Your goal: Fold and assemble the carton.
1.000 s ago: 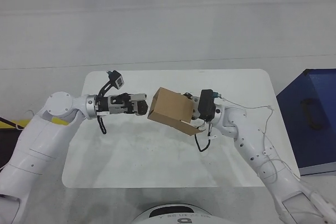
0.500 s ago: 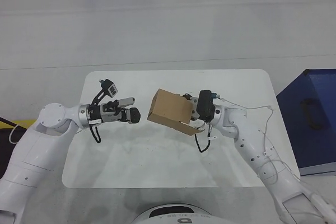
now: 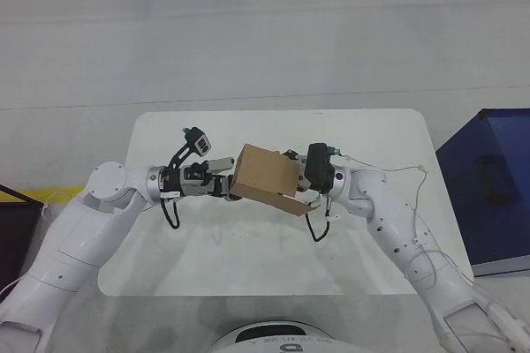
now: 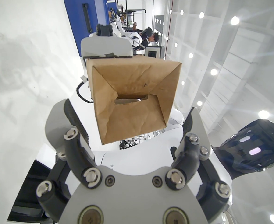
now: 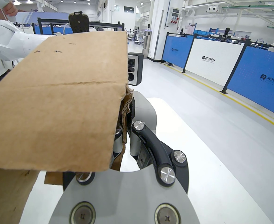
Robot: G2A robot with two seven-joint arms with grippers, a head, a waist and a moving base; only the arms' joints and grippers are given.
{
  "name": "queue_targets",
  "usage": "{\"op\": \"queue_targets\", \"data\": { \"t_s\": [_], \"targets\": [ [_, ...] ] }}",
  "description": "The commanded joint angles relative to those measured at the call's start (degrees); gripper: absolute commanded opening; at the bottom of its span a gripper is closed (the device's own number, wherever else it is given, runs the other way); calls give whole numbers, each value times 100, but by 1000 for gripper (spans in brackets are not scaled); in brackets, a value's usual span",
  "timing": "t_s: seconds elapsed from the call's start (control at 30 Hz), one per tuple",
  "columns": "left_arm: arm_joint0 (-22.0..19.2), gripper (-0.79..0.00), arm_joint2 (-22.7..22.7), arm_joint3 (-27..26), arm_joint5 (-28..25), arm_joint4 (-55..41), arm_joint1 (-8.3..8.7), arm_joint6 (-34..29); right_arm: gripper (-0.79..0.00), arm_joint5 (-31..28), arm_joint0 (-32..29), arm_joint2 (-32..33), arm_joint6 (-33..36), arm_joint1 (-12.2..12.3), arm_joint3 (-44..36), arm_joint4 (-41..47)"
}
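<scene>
The carton (image 3: 265,176) is held in the air over the middle of the worktop (image 3: 159,256), somewhat nearer its far edge, tilted and clear of the surface. The right hand (image 3: 300,183) is closed on the wall at one end, pinching the board between its fingers. The left hand (image 4: 129,114) is open at the other end, its fingers spread to either side of the box's lower corner; whether they touch it I cannot tell. That end's flaps (image 4: 132,80) are pushed inward, leaving a narrow slot between them.

It is plain brown cardboard, so it should be light. The panels look stiff, but the board will give at the creases, and the edge by the right hand is frayed and soft. A pinch on a wall near a corner should hold best, since a loose flap would hinge away. The flaps are probably best pressed near their folds, and gently, or the box may twist in the single grip.
</scene>
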Motion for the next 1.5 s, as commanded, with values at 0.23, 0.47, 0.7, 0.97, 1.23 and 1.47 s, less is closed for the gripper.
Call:
{"op": "queue_targets", "data": {
  "t_s": [0.23,0.47,0.7,0.97,1.23,1.47],
  "targets": [
    [-22,0,-139,458,380,-921,-122,208,-785,-35,-70,29,-13,17,-58,-115],
    [-58,0,-202,628,1135,-1067,-158,309,-785,-70,-85,39,-25,26,-90,-202],
    [-85,0,-107,661,1284,-635,-190,-24,-785,40,-107,116,-90,37,-108,-236],
    [240,0,-128,670,539,-226,-195,-575,-785,252,-207,276,-21,71,-136,-305],
    [461,0,-364,510,690,-672,-212,-407,-785,376,-186,265,478,97,-357,-681],
    [499,0,-175,338,1107,-861,-315,0,-785,380,-241,242,513,106,-478,-721]
  ]
}}
